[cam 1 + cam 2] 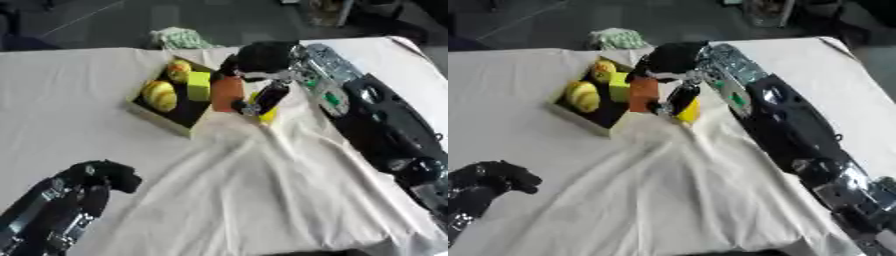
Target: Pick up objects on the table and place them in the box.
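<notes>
- So the right hand reaches in from the 3 o'clock side, arm stretched across the white tablecloth, and it sits right at the box's 3 o'clock edge.
- Its fingers are curled down around an orange block, which stands upright, hanging right at the rim of the box. Can't tell whether the block is just inside the wall or just outside it.
- Just at 4 o'clock of that block there's a yellow thing tucked under the dark fingers; only a bit of it shows, so I can't say what it is or whether the hand actually holds it too.
- Inside the box, which has a dark bottom and pale yellow walls: a striped yellow-orange ball at the 9 o'clock side, a smaller orange-yellow round thing at 12 o'clock, and a lime-yellow cube between them and the orange block.
- The left hand is down at the 7 o'clock corner, well apart from the box, held up above the cloth with fingers curled in and nothing in them.
- Off the far table edge, around 12 o'clock from the box, a green-and-white bundle lies on the floor side.
</notes>
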Available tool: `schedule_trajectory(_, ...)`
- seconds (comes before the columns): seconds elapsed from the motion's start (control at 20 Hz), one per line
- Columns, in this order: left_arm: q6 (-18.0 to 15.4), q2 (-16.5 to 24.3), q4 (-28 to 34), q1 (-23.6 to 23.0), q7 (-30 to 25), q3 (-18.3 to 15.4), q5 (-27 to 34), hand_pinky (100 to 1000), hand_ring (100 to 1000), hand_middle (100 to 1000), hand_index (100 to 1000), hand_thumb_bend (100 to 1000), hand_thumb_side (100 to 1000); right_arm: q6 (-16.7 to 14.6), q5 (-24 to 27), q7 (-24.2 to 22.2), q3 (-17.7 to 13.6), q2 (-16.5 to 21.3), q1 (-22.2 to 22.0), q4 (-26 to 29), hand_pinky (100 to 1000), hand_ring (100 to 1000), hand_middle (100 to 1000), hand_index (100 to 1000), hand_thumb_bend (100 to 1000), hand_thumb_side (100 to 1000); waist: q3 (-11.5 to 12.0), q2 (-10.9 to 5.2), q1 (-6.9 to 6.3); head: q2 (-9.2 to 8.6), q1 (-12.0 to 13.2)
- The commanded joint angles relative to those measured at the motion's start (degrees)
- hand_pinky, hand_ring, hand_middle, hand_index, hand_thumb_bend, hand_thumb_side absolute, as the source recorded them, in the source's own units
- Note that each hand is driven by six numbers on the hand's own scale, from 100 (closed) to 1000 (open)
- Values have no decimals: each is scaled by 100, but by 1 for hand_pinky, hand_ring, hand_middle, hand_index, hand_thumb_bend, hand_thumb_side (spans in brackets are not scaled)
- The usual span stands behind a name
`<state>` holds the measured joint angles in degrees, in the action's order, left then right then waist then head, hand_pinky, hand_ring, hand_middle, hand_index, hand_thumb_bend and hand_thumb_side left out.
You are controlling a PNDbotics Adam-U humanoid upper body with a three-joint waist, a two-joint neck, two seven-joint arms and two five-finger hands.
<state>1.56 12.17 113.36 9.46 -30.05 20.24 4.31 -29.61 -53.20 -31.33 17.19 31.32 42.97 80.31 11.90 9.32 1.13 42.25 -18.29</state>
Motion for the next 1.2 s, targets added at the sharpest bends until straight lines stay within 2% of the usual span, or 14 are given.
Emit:
schedule_trajectory(0.05, -19, 71, 123, 40, -5, -25, 41, 745, 755, 623, 785, 100, 647, -38, 60, -141, 35, -104, 275, -85, 493, 482, 610, 864, 100, 365, 24, -95, -24, -70, -38)
schedule_trajectory(0.55, -31, 43, 123, 88, -33, -3, 81, 744, 753, 622, 785, 100, 645, -83, -614, 25, 35, -780, 642, -1190, 493, 485, 613, 864, 100, 368, 126, -71, -62, -79, -134)
schedule_trajectory(0.85, -29, 35, 123, 102, -41, 6, 85, 744, 753, 622, 785, 100, 644, 53, -1332, 734, -48, -987, 700, -1602, 491, 486, 627, 868, 100, 398, 169, -63, -67, -78, -154)
schedule_trajectory(1.2, -28, 29, 123, 105, -44, 8, 89, 744, 752, 622, 785, 100, 646, 352, -1992, 1709, -28, -1110, 724, -1746, 509, 521, 714, 905, 100, 419, 187, -59, -71, -85, -169)
